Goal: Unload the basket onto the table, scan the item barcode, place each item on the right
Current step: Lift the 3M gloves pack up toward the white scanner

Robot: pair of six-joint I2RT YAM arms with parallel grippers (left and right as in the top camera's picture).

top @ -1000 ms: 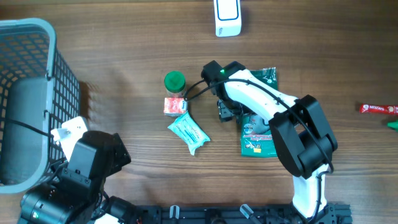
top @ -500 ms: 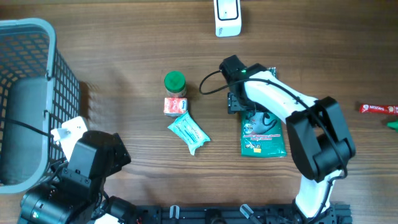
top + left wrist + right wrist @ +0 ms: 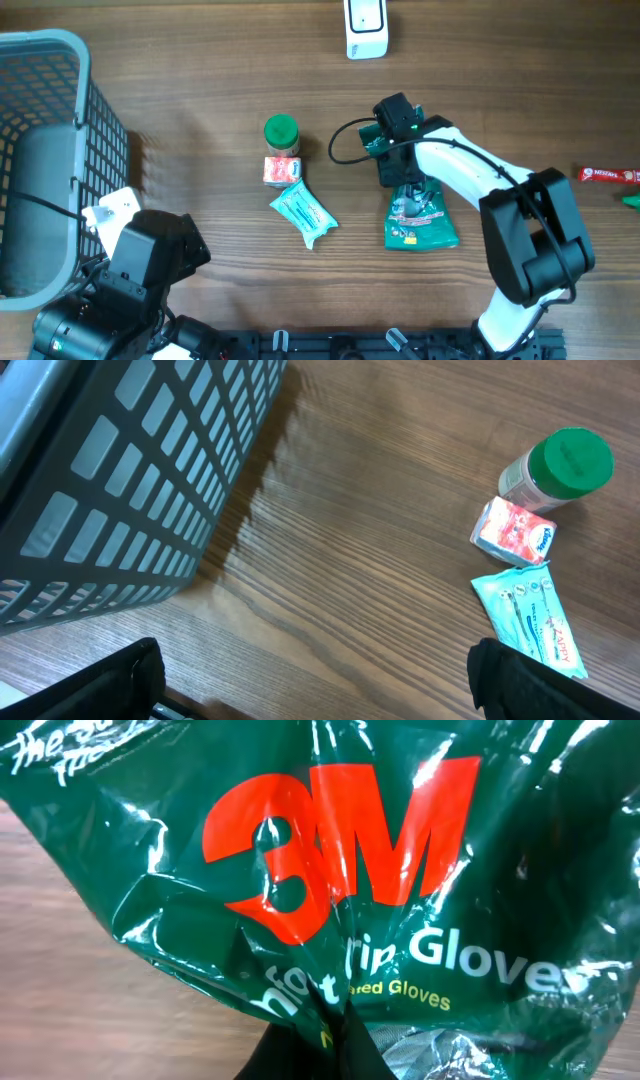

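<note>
Right of centre, the right gripper [image 3: 400, 172] pinches the glove packet [image 3: 422, 218] around its middle, jaws clamped tight on it. Near the basket [image 3: 50, 40] the left gripper [image 3: 312, 670] gapes wide; the white box [image 3: 366, 28] beyond may be a scanner.

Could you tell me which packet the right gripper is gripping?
The dark green 3M gloves packet, pinched around its middle; the pale blue packet lies apart.

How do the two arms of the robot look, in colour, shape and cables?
The right arm has smooth white links between bulky black joints, a small green light at its wrist and a thin black cable looping beside it. The left arm is mostly black and blocky, with one white piece. Both pairs of jaws look black.
</note>
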